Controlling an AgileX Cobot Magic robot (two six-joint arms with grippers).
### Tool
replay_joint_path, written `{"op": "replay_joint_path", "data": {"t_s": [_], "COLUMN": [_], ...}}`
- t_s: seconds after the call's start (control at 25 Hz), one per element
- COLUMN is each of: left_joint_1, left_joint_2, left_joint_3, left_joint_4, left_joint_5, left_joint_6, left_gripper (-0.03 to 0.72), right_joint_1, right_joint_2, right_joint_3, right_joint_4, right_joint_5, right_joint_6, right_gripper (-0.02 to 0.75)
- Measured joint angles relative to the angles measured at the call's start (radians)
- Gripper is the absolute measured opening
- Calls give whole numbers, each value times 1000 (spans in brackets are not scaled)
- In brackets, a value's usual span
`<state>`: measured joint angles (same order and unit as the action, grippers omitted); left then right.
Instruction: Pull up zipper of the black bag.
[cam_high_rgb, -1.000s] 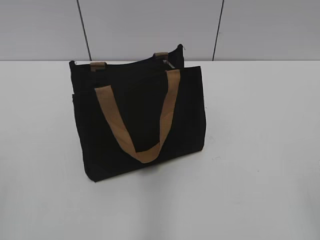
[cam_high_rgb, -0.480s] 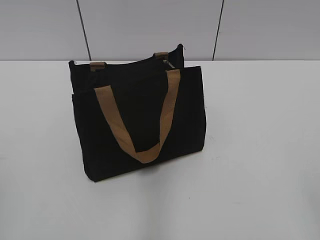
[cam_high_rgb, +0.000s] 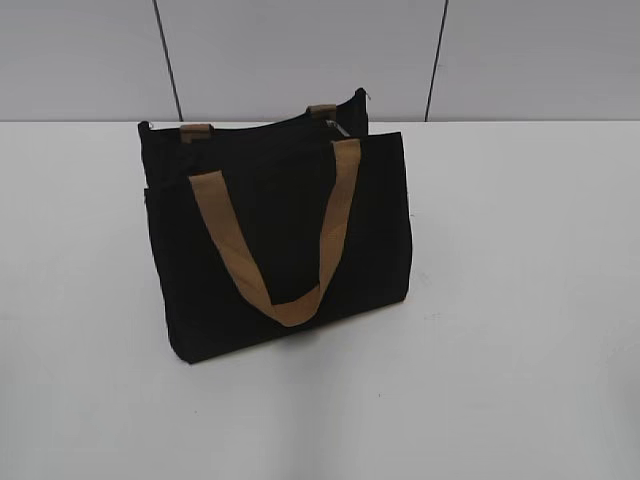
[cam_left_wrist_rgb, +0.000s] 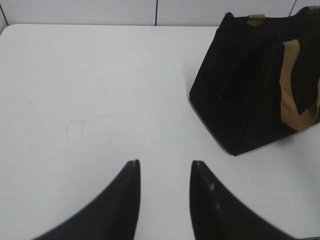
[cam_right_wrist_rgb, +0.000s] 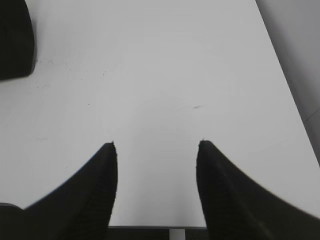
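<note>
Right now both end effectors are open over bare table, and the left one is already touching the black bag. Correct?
Not quite. The left end effector is open over bare table but clear of the black bag, as the left wrist view shows. The right end effector is open too.

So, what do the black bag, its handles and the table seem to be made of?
The black bag looks like matte woven fabric: it shows no shine and its sides sag softly. The handles seem to be flat tan webbing, like a strap, dull in finish. The table appears to be a smooth white laminate or painted board, with faint scuffs; which one I cannot tell.
</note>
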<state>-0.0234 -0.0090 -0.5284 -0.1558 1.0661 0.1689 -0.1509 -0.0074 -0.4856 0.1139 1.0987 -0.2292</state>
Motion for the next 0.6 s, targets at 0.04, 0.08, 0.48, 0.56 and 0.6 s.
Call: {"op": "replay_joint_path", "data": {"t_s": [0.04,0.08,0.48,0.56,0.6], "left_joint_1": [0,0,0,0,0], "left_joint_2": [0,0,0,0,0], "left_joint_3": [0,0,0,0,0], "left_joint_4": [0,0,0,0,0], "left_joint_5": [0,0,0,0,0], "left_joint_6": [0,0,0,0,0], "left_gripper": [255,253,249,246,244], "right_joint_1": [0,0,0,0,0], "right_joint_2": [0,0,0,0,0], "right_joint_3": [0,0,0,0,0], "right_joint_4": [0,0,0,0,0], "right_joint_5": [0,0,0,0,0], "right_joint_6": [0,0,0,0,0], "right_gripper": [403,403,403,403,403]}}
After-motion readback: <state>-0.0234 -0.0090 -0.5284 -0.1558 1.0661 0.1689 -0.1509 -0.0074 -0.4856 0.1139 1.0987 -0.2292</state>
